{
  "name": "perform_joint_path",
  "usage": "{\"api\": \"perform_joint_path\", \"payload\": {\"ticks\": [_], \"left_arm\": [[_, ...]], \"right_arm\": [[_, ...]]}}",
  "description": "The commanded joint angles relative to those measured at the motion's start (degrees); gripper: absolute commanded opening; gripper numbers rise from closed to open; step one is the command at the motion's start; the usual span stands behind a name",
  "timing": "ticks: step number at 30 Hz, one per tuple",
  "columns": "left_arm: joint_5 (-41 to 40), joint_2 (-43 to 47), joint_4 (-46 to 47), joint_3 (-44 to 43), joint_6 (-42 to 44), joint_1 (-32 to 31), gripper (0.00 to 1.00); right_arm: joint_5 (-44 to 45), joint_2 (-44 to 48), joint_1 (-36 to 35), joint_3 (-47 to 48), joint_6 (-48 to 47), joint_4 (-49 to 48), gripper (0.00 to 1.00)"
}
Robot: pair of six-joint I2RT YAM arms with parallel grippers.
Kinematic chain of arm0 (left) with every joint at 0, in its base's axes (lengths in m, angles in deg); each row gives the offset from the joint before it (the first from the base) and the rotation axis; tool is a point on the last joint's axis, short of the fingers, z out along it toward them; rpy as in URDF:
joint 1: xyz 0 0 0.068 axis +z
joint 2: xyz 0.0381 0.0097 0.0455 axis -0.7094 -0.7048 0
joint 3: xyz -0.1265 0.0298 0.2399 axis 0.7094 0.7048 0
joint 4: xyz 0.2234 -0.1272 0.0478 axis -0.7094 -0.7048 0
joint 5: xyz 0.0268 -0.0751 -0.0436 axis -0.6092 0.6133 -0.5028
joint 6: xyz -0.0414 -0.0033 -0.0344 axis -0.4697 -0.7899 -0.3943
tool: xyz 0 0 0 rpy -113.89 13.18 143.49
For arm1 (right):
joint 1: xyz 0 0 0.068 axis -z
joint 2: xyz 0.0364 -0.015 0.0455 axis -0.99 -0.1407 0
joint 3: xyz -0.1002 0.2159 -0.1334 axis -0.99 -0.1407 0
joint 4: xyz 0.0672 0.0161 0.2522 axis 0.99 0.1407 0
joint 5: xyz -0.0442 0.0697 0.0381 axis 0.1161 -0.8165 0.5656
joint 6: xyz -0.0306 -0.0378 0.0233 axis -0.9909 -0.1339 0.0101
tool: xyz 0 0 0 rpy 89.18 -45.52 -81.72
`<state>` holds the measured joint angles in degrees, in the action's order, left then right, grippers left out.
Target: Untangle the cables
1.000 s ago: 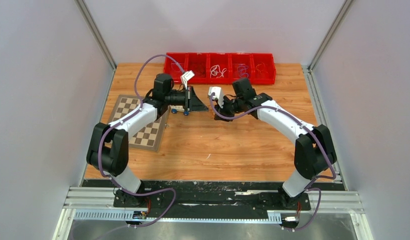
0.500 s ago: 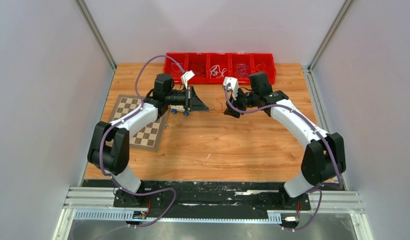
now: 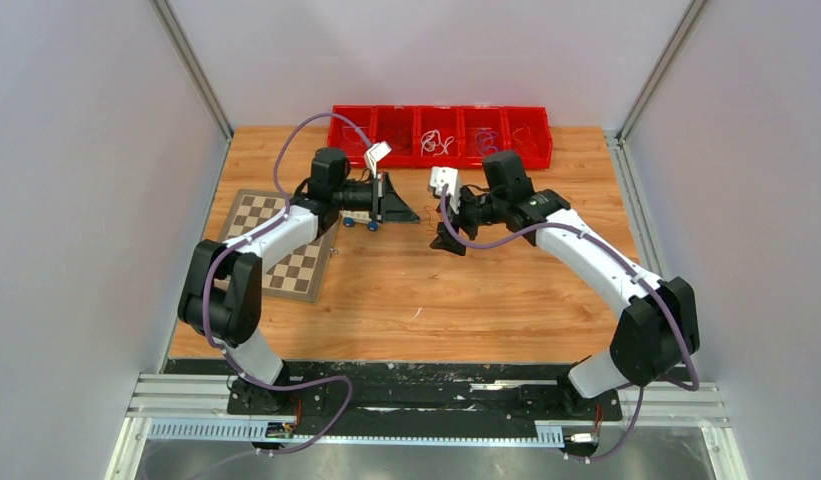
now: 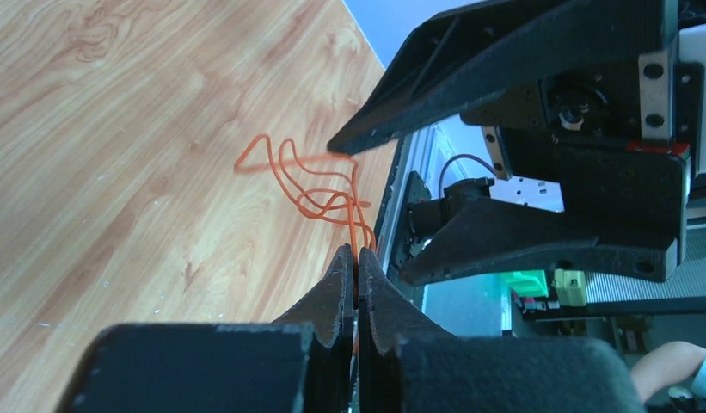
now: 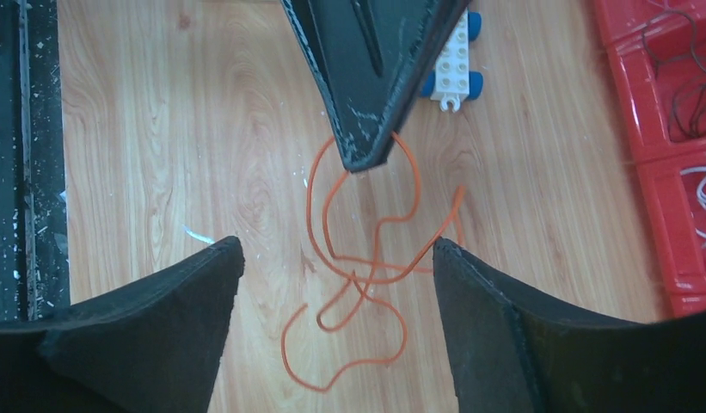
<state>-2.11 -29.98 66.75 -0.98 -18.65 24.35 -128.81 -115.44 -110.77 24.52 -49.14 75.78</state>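
Observation:
A tangle of orange-red cables [image 5: 366, 258] hangs loosely over the wooden table [image 5: 160, 172]. My left gripper [image 4: 356, 258] is shut on them, and the loops [image 4: 319, 185] stick out past its tips. In the right wrist view its shut fingers [image 5: 366, 77] point down from the top onto the tangle. My right gripper [image 5: 336, 245] is open, its two fingers wide apart on either side of the lower loops and touching none. In the top view the left gripper [image 3: 411, 214] and right gripper [image 3: 448, 240] face each other at mid-table.
A row of red bins [image 3: 416, 135] along the far edge holds more thin cables, white [image 3: 438, 142] and blue [image 3: 486, 140]. A small white toy car with blue wheels [image 3: 361, 222] sits beside the left gripper. A chessboard [image 3: 276, 245] lies at the left.
My right gripper has gone from nearly shut to wide open. Its arm swung away to the right, then came back towards the tangle. The left arm has stayed put.

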Motion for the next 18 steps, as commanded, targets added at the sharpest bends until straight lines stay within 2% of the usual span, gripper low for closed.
{"api": "perform_joint_path", "payload": {"ticks": [1, 2, 10, 14, 16, 17, 18], "left_arm": [[2.5, 0.2, 2.7, -2.4, -1.2, -0.6, 0.00], [2.6, 0.3, 2.7, -2.4, -1.3, -0.6, 0.00], [3.0, 0.2, 3.9, -2.7, -2.7, -1.1, 0.00], [2.8, 0.2, 3.5, -3.2, -2.0, -1.0, 0.00], [1.8, 0.3, 1.3, -4.2, 0.2, -0.9, 0.18], [0.9, 0.4, -1.0, -5.2, 2.6, -0.8, 0.37], [0.1, 0.8, -2.2, -5.9, 3.7, -0.4, 0.44]], "right_arm": [[-0.1, -2.8, -1.4, 0.6, -1.0, -4.4, 0.76], [0.1, -3.6, -1.5, 0.8, -1.0, -4.9, 0.71], [0.7, -5.4, -1.4, 1.7, -0.4, -6.7, 0.01], [1.4, -3.9, 0.4, 0.4, 1.0, -6.6, 0.00], [1.3, -3.1, 2.5, 0.3, 2.7, -6.4, 0.00], [1.3, -2.8, 3.8, 0.3, 3.5, -6.3, 0.00], [1.2, -2.6, 5.6, 0.5, 4.3, -6.3, 0.00]]}}
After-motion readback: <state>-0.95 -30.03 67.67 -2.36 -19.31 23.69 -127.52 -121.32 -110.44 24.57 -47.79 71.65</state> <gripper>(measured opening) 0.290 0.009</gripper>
